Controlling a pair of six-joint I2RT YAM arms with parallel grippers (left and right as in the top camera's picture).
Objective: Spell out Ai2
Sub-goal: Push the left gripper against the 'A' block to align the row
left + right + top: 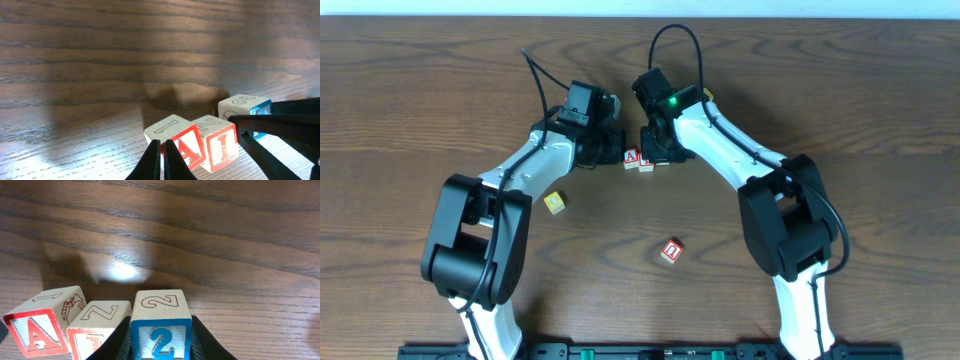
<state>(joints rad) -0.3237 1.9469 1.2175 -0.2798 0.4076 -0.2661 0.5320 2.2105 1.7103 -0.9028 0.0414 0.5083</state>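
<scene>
Alignment looks close: right tool (160,347) clamps the blue 2 block (160,311) just beside the I block (98,322); left tool (162,160), pinched shut, sits by the A block (175,132).

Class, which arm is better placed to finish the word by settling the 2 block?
Right. The right gripper holds the 2 block, next to the I block; the left gripper is shut, empty, by the A block.

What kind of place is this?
Probably a robot lab bench: a wood-grain table, left arm and right arm mounted at its edge, and toy letter blocks.
</scene>
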